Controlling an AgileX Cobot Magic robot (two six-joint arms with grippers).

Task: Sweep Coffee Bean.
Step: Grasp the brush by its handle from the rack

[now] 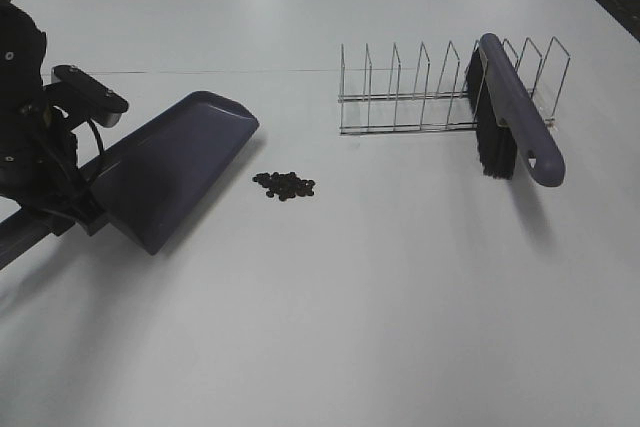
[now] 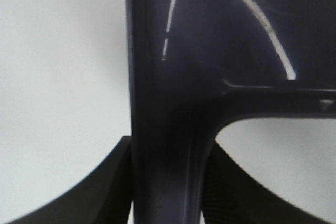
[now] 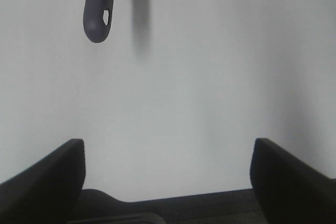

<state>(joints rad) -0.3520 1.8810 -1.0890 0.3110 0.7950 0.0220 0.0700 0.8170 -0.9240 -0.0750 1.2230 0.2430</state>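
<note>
The coffee beans (image 1: pixel 285 185) lie in a small dark cluster on the white table (image 1: pixel 380 307), just right of the purple dustpan (image 1: pixel 175 167). My left gripper (image 1: pixel 85 212) is shut on the dustpan's handle, which fills the left wrist view (image 2: pixel 168 103) between the two fingers (image 2: pixel 113 182). The pan's wide mouth faces the beans, a short gap away. The purple brush (image 1: pixel 515 122) with black bristles leans on a wire rack at the right. My right gripper (image 3: pixel 168 148) is open and empty, out of the exterior view, with the brush handle (image 3: pixel 97 9) well ahead of it.
The wire rack (image 1: pixel 420 92) with several upright dividers stands behind and to the right of the beans. The table's far edge runs along the back, with dark floor beyond its corners.
</note>
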